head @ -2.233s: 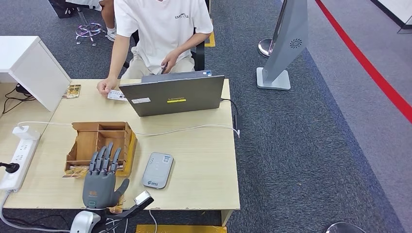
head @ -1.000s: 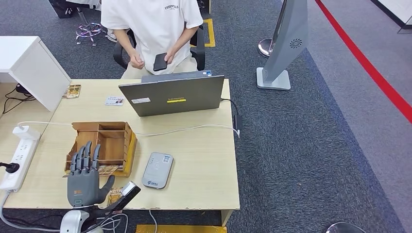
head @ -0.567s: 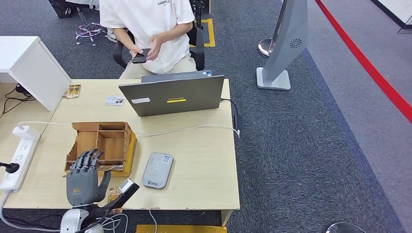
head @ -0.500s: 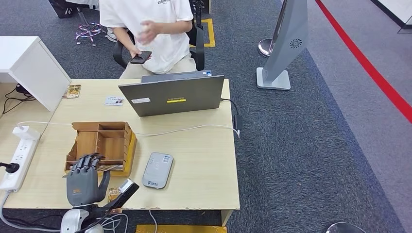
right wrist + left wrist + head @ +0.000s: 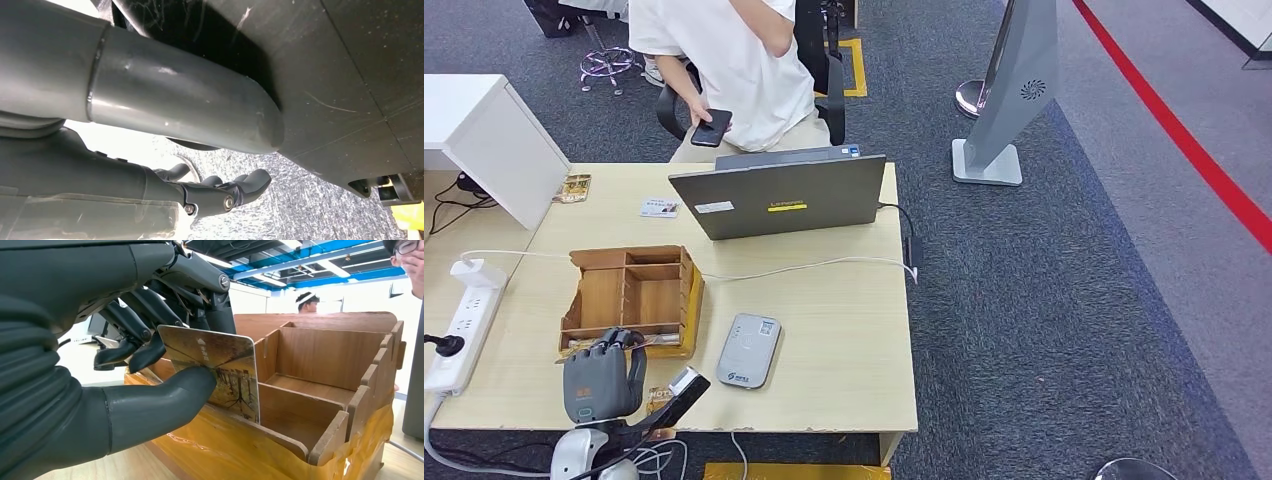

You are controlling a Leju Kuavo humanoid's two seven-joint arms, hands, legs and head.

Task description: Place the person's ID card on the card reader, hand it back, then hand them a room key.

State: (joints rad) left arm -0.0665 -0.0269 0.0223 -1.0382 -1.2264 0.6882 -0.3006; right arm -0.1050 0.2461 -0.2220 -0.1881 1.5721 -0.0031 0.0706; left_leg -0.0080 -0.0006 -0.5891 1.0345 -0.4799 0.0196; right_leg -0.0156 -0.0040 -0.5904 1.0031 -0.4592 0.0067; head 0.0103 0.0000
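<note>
left hand [image 5: 150, 385]: thumb and fingers pinching a room key [image 5: 220, 372] at the wooden organizer [image 5: 632, 292], near the bench's [image 5: 844, 330] front-left corner
right hand [image 5: 220, 192]: hanging low, fingers open, holding nothing
ID card [image 5: 659, 208]: lying at the far-left edge, next to the laptop [image 5: 779, 200]
tip: I'd lift the key straight up clear of the dividers, keep the pinch firm, then reach toward the person [image 5: 734, 60]

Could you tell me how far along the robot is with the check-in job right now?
Looks done: the ID card lies back on the desk's far side near the person, and the card reader is bare. In hand: the left hand pinches a room key card at the wooden organizer. Left: passing that card to the person. The right hand hangs over the floor with nothing in it.
</note>
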